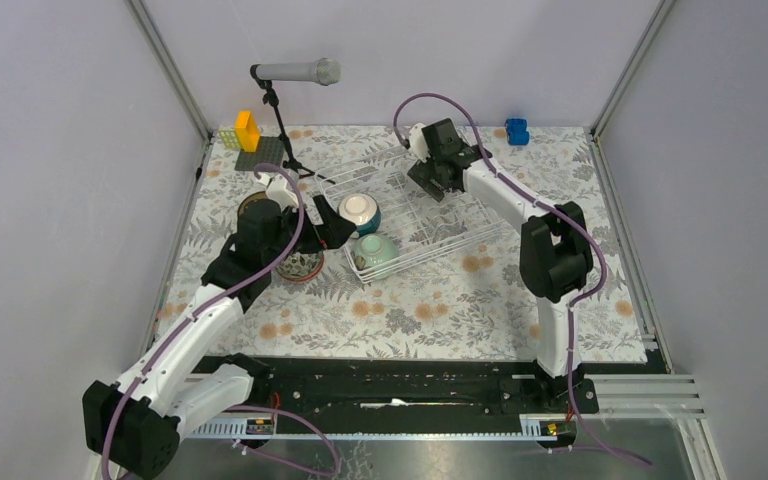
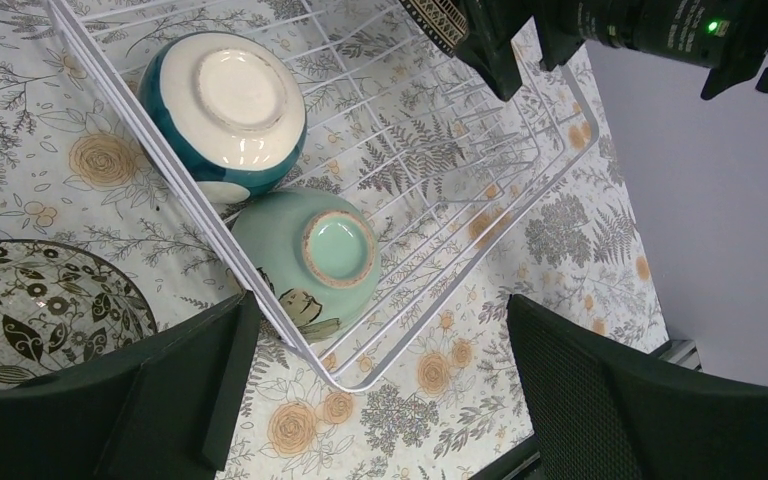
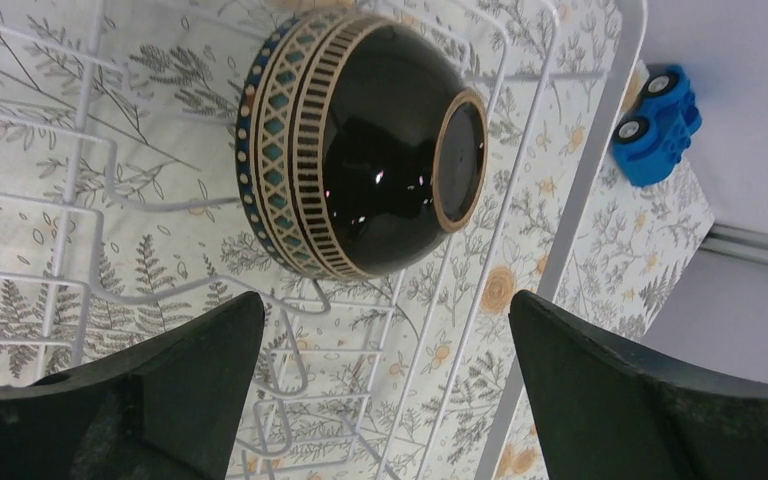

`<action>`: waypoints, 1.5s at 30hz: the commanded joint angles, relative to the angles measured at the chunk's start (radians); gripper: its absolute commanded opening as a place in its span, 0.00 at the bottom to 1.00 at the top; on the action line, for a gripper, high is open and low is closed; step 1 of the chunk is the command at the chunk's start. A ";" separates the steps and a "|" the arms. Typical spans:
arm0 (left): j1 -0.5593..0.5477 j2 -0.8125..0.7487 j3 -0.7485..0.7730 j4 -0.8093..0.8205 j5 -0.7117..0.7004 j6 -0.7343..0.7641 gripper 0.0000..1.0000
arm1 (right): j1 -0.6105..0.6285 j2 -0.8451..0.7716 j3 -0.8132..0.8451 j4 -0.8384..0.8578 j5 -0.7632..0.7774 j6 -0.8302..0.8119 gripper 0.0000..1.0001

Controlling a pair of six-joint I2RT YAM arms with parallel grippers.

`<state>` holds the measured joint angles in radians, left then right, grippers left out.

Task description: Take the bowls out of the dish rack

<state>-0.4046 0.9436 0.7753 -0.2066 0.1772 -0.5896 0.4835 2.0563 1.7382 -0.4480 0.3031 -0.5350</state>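
The white wire dish rack (image 1: 460,225) lies mid-table. In its near left corner, both upside down, are a teal bowl with a white base (image 1: 360,210) (image 2: 225,105) and a pale green bowl (image 1: 376,250) (image 2: 325,250). My left gripper (image 1: 332,232) (image 2: 380,400) is open and empty, above the rack's near corner beside the pale green bowl. A dark floral bowl (image 1: 300,265) (image 2: 40,310) stands upright on the table left of the rack. My right gripper (image 1: 428,180) (image 3: 385,380) is open over the rack's far end, just short of a black patterned bowl (image 3: 380,150) on its side.
A black microphone stand (image 1: 280,110) stands behind the rack's left end. A yellow block (image 1: 247,130) sits on a dark baseplate at the far left. A blue toy car (image 1: 516,130) (image 3: 660,125) is at the far right. Another bowl (image 1: 253,205) is partly hidden behind my left arm.
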 commanded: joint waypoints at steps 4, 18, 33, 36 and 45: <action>0.001 0.011 0.064 0.066 0.004 0.027 0.99 | 0.009 0.040 0.095 0.021 -0.030 -0.043 1.00; 0.001 0.027 0.105 0.036 -0.024 0.048 0.99 | 0.008 0.147 0.164 0.029 -0.054 -0.066 1.00; 0.001 0.057 0.127 0.049 -0.024 0.047 0.99 | 0.009 0.145 0.188 0.023 -0.039 -0.076 0.81; 0.001 0.057 0.122 0.053 -0.021 0.043 0.99 | 0.009 0.093 0.151 0.048 -0.038 -0.070 0.74; 0.001 0.060 0.130 0.055 -0.013 0.039 0.99 | 0.018 -0.068 0.017 0.181 0.053 -0.070 0.62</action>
<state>-0.4046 1.0031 0.8577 -0.2001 0.1616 -0.5545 0.4866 2.1342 1.7741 -0.3607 0.2806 -0.6132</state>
